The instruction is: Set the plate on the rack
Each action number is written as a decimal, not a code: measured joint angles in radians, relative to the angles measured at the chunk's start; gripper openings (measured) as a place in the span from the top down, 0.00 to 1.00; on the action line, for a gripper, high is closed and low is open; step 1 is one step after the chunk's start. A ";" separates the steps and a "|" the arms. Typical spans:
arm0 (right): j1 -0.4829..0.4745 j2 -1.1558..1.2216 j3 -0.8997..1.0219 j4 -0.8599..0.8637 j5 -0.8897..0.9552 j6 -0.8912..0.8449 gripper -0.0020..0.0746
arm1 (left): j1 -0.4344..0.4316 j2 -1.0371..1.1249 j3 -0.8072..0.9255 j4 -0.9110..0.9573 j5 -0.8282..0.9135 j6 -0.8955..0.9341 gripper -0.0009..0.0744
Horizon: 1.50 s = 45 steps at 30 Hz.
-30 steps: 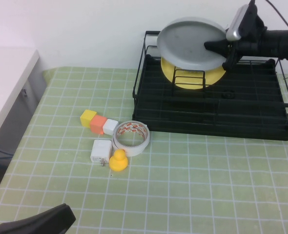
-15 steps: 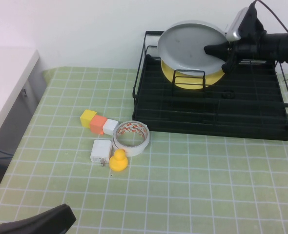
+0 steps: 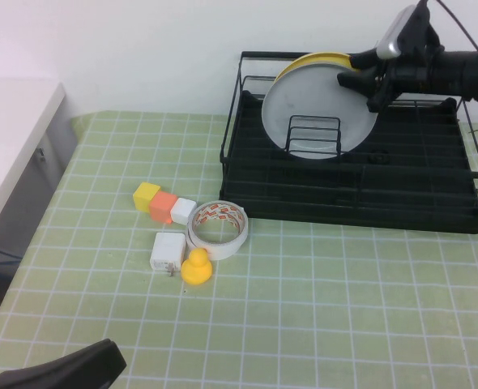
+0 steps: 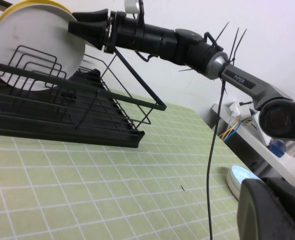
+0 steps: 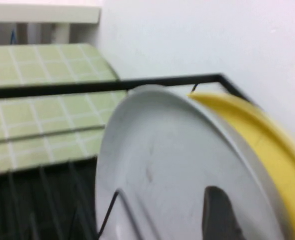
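The light grey-blue plate [image 3: 320, 109] stands upright in the black wire rack [image 3: 352, 194], behind a low wire divider and leaning against the yellow plate [image 3: 312, 58] behind it. My right gripper [image 3: 364, 81] reaches in from the right and is part open at the grey plate's upper right rim. In the right wrist view one finger [image 5: 217, 215] lies on the plate's face [image 5: 162, 165], with the yellow plate [image 5: 257, 135] just beyond. The left wrist view shows the plate [image 4: 32, 45], the rack [image 4: 62, 125] and the right gripper [image 4: 85, 25]. My left gripper [image 3: 61, 369] is parked at the near left edge.
On the green mat left of the rack lie yellow [image 3: 147, 194], orange [image 3: 164, 204] and white [image 3: 182, 210] cubes, a tape roll [image 3: 217, 228], a white adapter [image 3: 168, 252] and a yellow duck [image 3: 197, 266]. A white shelf [image 3: 12, 130] stands at the left.
The right gripper has opened wider and let the grey plate down into the rack in front of the yellow plate. The left arm has not moved.
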 joint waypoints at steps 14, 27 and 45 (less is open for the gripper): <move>-0.002 -0.013 -0.125 0.057 0.100 0.153 0.53 | 0.000 0.000 0.000 0.000 -0.091 0.004 0.99; -0.099 -0.253 -0.216 -0.079 0.438 0.606 0.95 | 0.000 0.000 0.000 -0.032 -0.591 0.213 0.99; -0.182 -0.693 -0.220 -0.248 0.441 0.904 0.97 | 0.000 0.000 0.000 -0.035 -0.604 0.226 0.99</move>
